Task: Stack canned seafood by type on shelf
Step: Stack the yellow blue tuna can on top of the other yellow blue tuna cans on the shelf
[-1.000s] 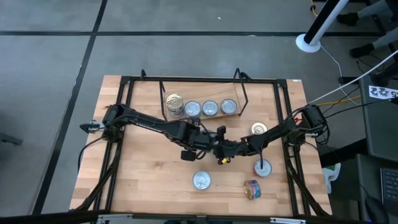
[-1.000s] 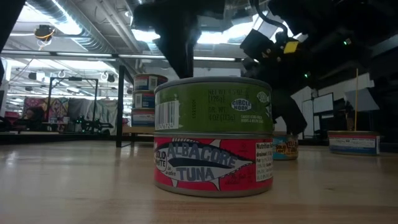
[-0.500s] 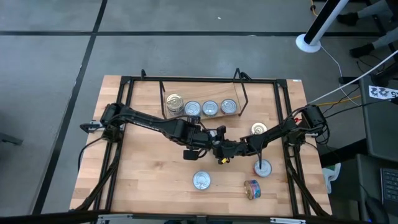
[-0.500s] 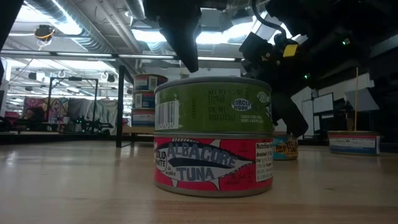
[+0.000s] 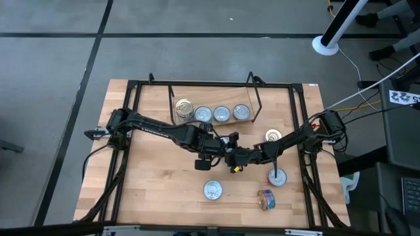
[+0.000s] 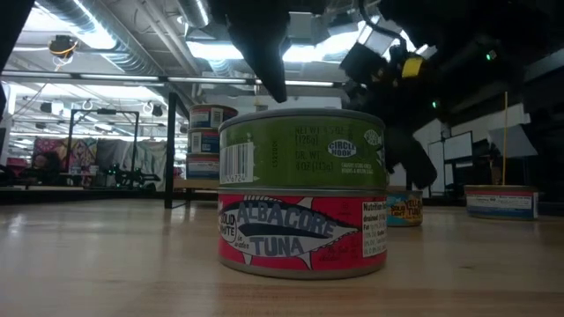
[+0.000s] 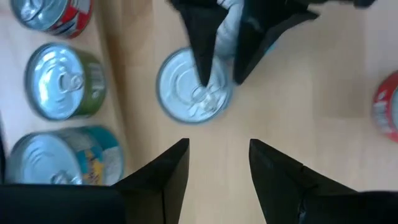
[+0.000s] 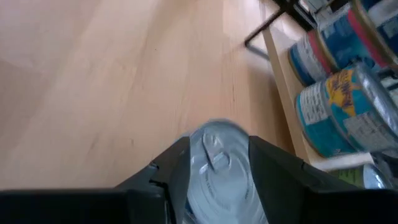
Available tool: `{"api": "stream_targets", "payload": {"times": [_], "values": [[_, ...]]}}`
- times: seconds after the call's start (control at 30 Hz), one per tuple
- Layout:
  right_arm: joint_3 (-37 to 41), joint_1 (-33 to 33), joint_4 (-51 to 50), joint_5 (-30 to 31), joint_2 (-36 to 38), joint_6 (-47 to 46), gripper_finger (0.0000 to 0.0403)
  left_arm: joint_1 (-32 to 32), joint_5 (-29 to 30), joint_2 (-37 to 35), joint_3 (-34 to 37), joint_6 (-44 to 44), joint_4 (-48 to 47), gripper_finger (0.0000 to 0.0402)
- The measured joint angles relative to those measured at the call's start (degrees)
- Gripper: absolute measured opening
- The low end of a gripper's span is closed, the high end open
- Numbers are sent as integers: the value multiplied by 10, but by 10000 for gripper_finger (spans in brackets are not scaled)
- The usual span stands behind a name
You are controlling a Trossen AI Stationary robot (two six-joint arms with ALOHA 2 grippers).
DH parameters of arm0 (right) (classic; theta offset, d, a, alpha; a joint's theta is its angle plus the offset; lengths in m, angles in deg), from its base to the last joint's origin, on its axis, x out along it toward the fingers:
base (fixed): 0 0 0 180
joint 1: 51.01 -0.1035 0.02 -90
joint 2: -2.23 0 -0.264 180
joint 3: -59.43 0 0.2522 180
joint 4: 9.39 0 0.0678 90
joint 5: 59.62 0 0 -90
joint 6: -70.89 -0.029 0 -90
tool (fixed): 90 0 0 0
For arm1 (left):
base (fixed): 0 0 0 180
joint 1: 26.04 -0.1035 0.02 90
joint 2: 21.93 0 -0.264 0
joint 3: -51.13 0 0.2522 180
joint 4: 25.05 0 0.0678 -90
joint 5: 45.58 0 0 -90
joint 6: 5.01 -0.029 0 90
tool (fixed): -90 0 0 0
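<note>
You are about halfway, as I judge it. The shelf point(image 5: 212, 105) at the far side of the table carries four columns of tins side by side. The leftmost column has a gold lid point(image 5: 184, 107) and the other three have silver lids. From above you cannot count how high each column is. The low view shows the one at the shelf's end is more than one tin high.

The right gripper point(image 8: 217, 146) is pinching a silver-lidded tin point(image 7: 186, 99) between its fingers. It holds the tin over the middle of the table, just near of the shelf (this is the tin in hand). The left gripper point(image 7: 217, 146) hovers right beside it with its fingers spread and nothing between them.

Left to sort – count them with me:
- one gold-lidded tin point(image 5: 273, 136) at the right, upright
- one silver-lidded tin at the near right point(image 5: 277, 177), upright
- one multicoloured tin point(image 5: 266, 198) lying on its side, nearest to the edge
- one pair at the near centre: a green tin point(image 6: 302, 150) standing on a red albacore tuna tin point(image 6: 302, 231)

So five tins wait on the table and one is held – six are not yet on the shelf. The mixed pair must be separated, I think.
</note>
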Motion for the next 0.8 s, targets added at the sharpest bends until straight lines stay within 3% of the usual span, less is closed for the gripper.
{"api": "stream_targets", "payload": {"times": [0.2, 0.43, 0.8], "values": [[-1, 0, -60, -32, 54, -26, 161, -16, -22, 7, 1, -25, 29, 162], [-1, 0, -186, -94, 97, -95, 161, -33, -47, 12, 68, -69, 136, 162], [-1, 0, -221, -120, 98, -103, 161, -36, -64, 13, 171, -140, 284, 161]]}}
